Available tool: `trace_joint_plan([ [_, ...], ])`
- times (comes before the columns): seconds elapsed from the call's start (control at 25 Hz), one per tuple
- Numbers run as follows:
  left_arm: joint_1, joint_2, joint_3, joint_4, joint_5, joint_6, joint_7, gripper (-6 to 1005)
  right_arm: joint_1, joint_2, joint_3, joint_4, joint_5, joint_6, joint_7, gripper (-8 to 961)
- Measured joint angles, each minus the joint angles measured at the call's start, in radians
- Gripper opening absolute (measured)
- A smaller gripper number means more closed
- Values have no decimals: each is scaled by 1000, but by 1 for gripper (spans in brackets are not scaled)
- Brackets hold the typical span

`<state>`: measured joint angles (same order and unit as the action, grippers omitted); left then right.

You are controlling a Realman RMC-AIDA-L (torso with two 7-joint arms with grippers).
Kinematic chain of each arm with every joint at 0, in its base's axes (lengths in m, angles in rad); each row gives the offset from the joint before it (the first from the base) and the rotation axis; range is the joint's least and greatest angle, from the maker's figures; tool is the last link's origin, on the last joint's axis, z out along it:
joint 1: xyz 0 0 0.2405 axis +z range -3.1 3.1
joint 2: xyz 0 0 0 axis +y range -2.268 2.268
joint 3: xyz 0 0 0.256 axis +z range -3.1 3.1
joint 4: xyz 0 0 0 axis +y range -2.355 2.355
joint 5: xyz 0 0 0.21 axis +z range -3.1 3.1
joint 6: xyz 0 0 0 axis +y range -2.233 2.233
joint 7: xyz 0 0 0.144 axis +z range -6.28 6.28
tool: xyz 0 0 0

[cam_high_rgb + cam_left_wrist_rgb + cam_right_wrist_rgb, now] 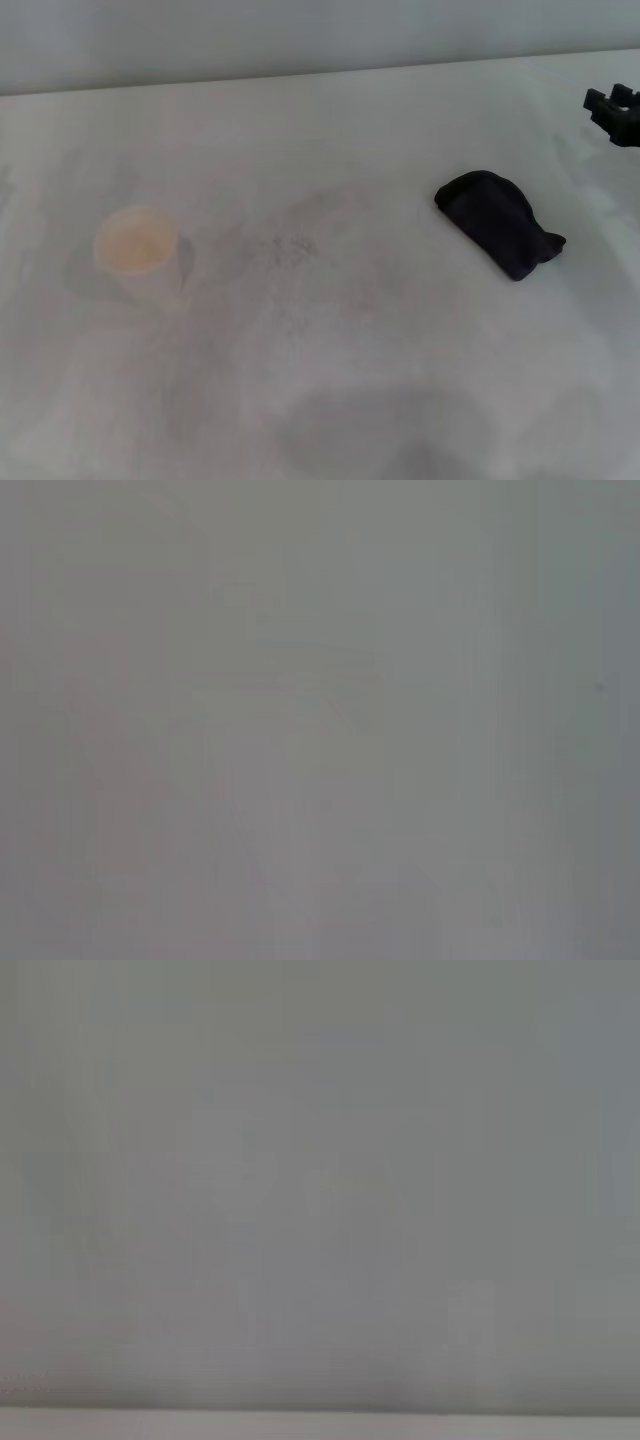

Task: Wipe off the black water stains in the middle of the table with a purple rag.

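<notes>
While the purple rag lies bunched right of faint dark stains, bring right claw, grip state untellable, squarely over its thickest fold.

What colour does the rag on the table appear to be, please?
The rag looks very dark purple, almost black; the head view shows it best.

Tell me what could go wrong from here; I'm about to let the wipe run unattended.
1. The right gripper sits at the table's far right edge, apart from the purple rag; a poor grasp on the bunched cloth may only drag it.
2. The cup stands just left of the faint black stains; a wide sweep could knock it over.
</notes>
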<state>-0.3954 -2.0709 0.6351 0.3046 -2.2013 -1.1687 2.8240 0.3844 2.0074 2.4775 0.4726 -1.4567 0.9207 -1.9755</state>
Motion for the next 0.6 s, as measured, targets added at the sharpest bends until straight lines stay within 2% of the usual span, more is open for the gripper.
trace_joint_plan([
  [0.28,0,0,0,-3,0,0,0,862,-3,4,-2,-171,354,3,-376,401],
  [0.6,15,0,0,0,-25,-3,0,861,-32,3,0,-198,553,11,-519,401],
])
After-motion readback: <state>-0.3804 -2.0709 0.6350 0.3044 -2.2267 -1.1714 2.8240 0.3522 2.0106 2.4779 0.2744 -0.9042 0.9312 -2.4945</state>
